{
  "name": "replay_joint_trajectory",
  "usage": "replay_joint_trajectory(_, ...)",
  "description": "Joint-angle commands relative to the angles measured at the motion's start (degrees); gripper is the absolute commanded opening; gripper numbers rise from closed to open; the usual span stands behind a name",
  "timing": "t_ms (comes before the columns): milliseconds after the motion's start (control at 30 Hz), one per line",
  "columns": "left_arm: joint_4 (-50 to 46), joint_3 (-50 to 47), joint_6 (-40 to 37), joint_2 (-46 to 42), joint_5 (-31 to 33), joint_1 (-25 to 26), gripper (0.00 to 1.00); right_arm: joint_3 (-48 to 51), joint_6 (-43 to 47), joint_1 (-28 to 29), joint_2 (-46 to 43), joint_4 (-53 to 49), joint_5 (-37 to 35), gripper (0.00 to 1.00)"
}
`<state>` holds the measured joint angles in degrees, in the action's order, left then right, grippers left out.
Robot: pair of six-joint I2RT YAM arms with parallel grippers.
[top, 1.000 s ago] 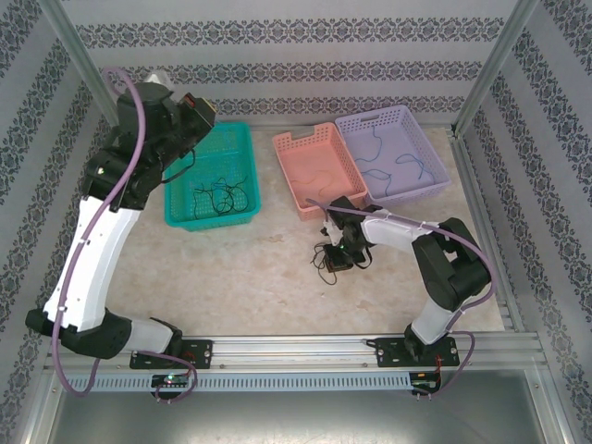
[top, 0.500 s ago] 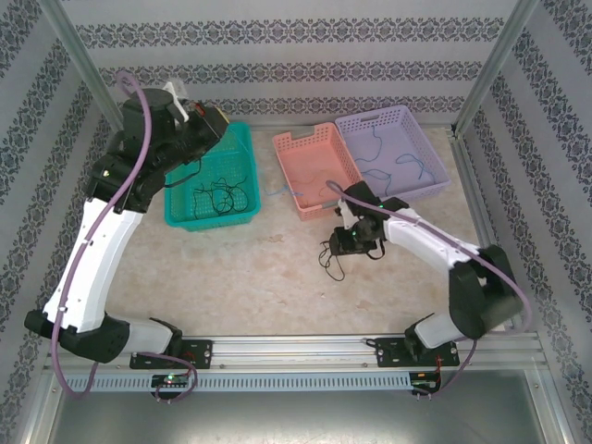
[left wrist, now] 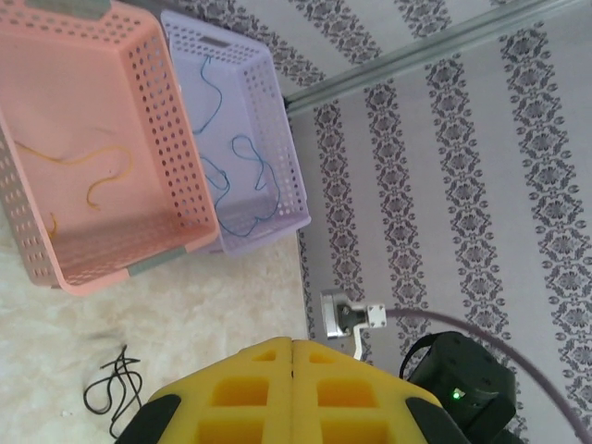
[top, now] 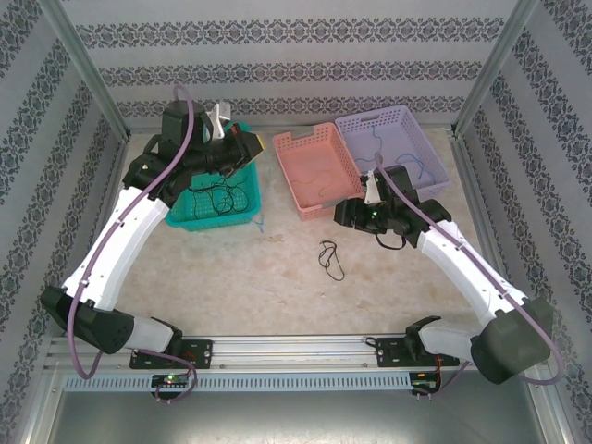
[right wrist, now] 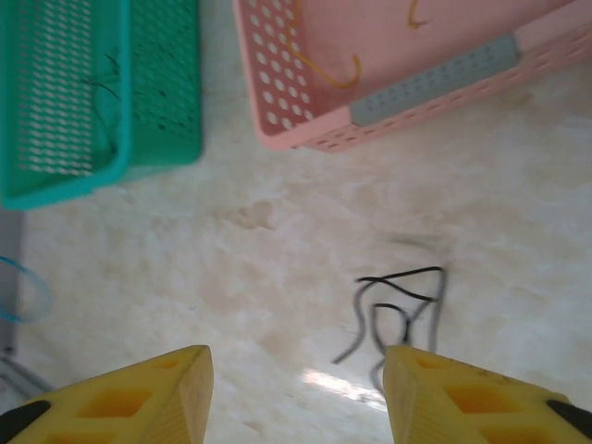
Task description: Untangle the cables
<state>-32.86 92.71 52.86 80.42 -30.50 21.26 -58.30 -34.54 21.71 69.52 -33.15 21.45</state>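
Hovering near the loose black cable (right wrist: 402, 274), right pincer (right wrist: 294, 370) spread (left pincer (left wrist: 293, 356) pressed together, arm raised).

Left arm (top: 120, 231) extended far forward, elbow raised, wrist turned toward the right. Left gripper (left wrist: 294, 363) shut, yellow pads (left wrist: 259, 365) pressed flush, a thin blue cable between. Right arm (top: 462, 264) stretched forward and inward. Right gripper (right wrist: 296, 375) pointing downward, jaws parted, empty.

Bright, even light with faint soft shadows; right wrist view slightly blurred.
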Motion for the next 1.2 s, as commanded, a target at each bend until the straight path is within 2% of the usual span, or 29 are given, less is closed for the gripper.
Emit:
replay_joint_trajectory(0, 4.8, -3.2, -0.3, -0.8, -3.1, 0.7, 0.0, 2.8, -13.1, -0.2, -0.9, 7.5, 7.2, 0.5)
replay_joint_trajectory(167, 11.3, -8.8, 3.0, -2.2, -1.4, 1.9, 0.0, 8.9, -32.9, 1.6, -2.7, 18.5, 6.4, 0.46)
replay_joint_trajectory(333, 15.1, -15.0, 6.8, -4.3, 5.2, 5.2, 0.0, 10.7, -41.9, 5.9, -3.6, 16.6, 0.7, 0.44)
replay_joint_trajectory(533, 19.9, -31.3, 14.9, -11.9, 17.8, 8.7, 0.0, 12.6, -42.6, 10.7, -3.0, 14.3, -2.1, 0.39)
replay_joint_trajectory(700, 24.6, -50.2, 29.7, -21.8, 32.9, 9.7, 0.0, 14.5, -41.0, 13.0, -0.7, 13.1, -1.4, 0.37)
replay_joint_trajectory(800, 22.1, -58.5, 37.4, -28.8, 39.8, 10.4, 0.0, 15.4, -42.1, 14.1, 1.7, 13.7, -0.3, 0.32)
replay_joint_trajectory(933, 15.9, -64.9, 44.3, -37.5, 44.4, 10.8, 0.0, 13.4, -45.7, 17.9, 4.9, 12.3, -1.4, 0.26)
replay_joint_trajectory(1033, 10.6, -67.0, 47.7, -43.2, 46.5, 11.0, 0.0, 11.5, -51.0, 20.7, 8.5, 10.1, -1.9, 0.26)
replay_joint_trajectory(1167, 7.1, -69.6, 51.0, -48.8, 46.9, 11.2, 0.0, 9.0, -58.1, 24.6, 13.5, 9.9, -2.8, 0.32)
